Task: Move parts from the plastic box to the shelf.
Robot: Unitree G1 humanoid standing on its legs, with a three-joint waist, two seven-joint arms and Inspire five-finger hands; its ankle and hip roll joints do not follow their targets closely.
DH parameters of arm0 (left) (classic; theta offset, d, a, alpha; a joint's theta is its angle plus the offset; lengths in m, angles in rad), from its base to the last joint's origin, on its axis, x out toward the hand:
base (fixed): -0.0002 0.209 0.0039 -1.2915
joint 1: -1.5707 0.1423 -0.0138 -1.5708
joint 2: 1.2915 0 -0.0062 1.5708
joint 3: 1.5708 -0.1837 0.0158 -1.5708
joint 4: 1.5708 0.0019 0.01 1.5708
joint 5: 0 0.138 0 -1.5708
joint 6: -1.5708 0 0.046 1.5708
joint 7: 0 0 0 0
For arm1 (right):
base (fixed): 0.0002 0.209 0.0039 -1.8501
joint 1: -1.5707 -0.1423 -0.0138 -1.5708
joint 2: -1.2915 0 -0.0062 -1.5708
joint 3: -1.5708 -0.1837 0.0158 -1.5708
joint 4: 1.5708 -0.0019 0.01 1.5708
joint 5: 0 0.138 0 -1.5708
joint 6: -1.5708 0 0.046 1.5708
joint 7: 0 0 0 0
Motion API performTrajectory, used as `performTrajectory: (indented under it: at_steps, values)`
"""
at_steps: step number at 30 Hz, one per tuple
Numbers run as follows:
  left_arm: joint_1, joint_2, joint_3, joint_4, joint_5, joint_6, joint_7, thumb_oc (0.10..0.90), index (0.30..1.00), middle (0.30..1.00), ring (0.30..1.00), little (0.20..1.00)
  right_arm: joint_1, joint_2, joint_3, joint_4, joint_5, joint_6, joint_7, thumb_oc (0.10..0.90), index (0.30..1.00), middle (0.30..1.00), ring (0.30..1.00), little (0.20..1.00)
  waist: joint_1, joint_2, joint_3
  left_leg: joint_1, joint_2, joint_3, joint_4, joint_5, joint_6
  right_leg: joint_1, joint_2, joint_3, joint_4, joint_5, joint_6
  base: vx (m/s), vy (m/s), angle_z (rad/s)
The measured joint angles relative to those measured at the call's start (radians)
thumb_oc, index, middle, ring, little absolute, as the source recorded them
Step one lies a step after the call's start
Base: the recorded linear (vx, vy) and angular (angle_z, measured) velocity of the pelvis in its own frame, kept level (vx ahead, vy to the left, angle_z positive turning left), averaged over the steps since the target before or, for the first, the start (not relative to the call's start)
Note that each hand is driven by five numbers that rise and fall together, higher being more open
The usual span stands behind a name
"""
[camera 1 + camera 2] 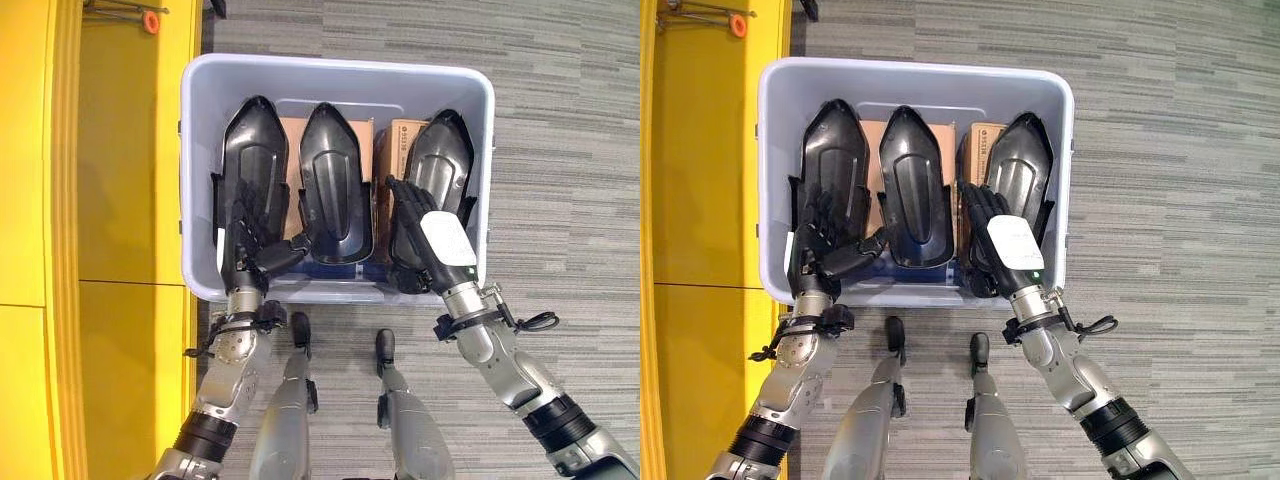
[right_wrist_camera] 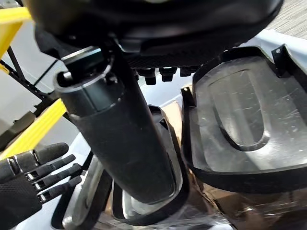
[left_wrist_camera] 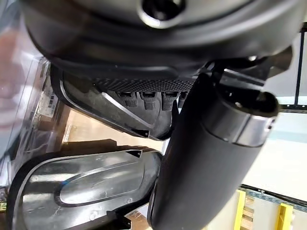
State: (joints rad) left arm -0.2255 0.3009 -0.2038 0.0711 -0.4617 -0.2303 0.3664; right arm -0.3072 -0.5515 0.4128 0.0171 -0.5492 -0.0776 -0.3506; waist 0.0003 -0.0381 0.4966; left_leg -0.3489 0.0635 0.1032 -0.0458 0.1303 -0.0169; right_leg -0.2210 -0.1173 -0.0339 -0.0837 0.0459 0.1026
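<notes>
A pale grey rectangular plastic box (image 1: 336, 68) stands on the grey striped carpet (image 1: 570, 150), with a yellow shelf unit (image 1: 120, 160) just beside its left wall. Inside the box three glossy black moulded plastic parts, each long with a pointed far end and a raised oval panel, lie in a row: the left part (image 1: 255, 150) near the left wall, the middle part (image 1: 335, 175) at the centre, and the right part (image 1: 440, 155) near the right wall. Brown cardboard boxes (image 1: 400, 135) show between and beneath them. The robot's left hand (image 1: 250, 235) reaches over the box's near rim at the left part's lower end, its fingers laid nearly straight against that part's face and its thumb stretched out towards the middle part's lower edge; no closed grip shows. The right hand (image 1: 425, 235), with a white cover on its back, reaches in at the right part's lower end, its fingers straight and resting against the part's face, the thumb (image 2: 120, 139) extended alongside, as the right wrist view shows. All three parts are in the box. An orange-tipped object (image 1: 151, 20) lies on the shelf unit near its far edge.
</notes>
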Motion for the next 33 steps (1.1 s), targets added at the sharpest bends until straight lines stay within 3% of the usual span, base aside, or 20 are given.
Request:
performTrajectory:
  at_steps: [33]
  values:
    - [-0.034, 0.026, -0.023, -0.005, 0.005, -0.012, 0.018, 0.900, 1.000, 1.000, 1.000, 1.000, 0.040, -0.023, -0.004, 0.038, -0.116, 0.049, -0.109, 0.900, 1.000, 1.000, 1.000, 1.000, -0.027, 0.000, 0.014, -0.021, 0.001, 0.029, -0.006, 0.000, 0.000, -0.039, -0.001, 0.024, 0.000, 0.002, 0.002, 0.00, -0.002, -0.02]
